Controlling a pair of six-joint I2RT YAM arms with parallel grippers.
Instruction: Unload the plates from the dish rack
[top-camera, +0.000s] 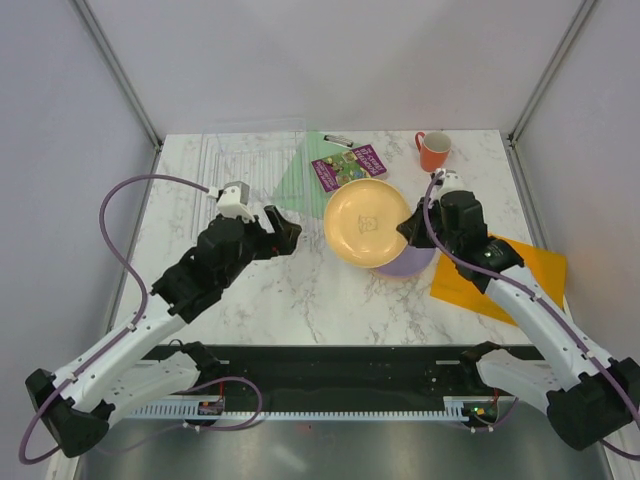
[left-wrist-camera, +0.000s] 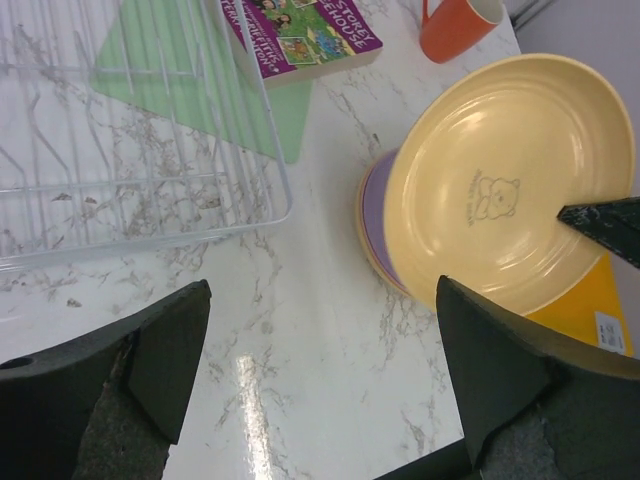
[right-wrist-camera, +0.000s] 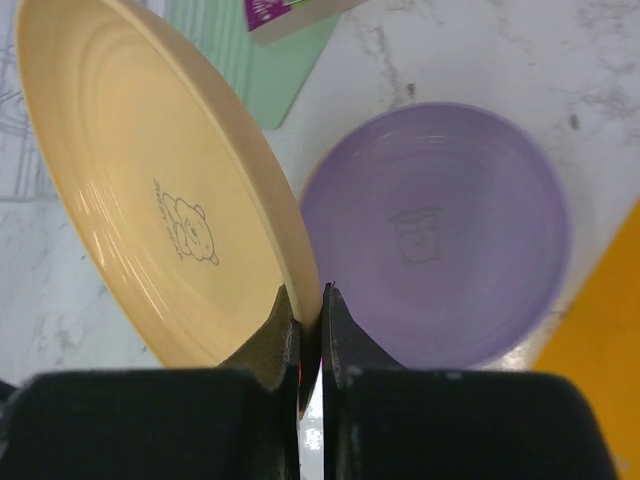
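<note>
A yellow-orange plate (top-camera: 368, 222) (left-wrist-camera: 510, 190) (right-wrist-camera: 150, 200) with a small bear print hangs tilted over the middle of the table. My right gripper (top-camera: 405, 232) (right-wrist-camera: 310, 300) is shut on its right rim. Just below it a lilac purple plate (top-camera: 412, 266) (left-wrist-camera: 375, 215) (right-wrist-camera: 440, 230) lies flat on the table. The dish rack (top-camera: 235, 160) (left-wrist-camera: 130, 215), clear with thin ribs, stands at the back left with no plate showing in it. My left gripper (top-camera: 285, 228) (left-wrist-camera: 325, 300) hangs open over bare marble left of the plates, holding nothing.
An orange mug (top-camera: 433, 150) (left-wrist-camera: 455, 25) stands at the back right. A purple picture book (top-camera: 348, 166) (left-wrist-camera: 300, 30) lies partly on a pale green sheet (top-camera: 290, 175) (left-wrist-camera: 200, 80) beside the rack. An orange sheet (top-camera: 500, 270) (right-wrist-camera: 600, 340) lies at the right.
</note>
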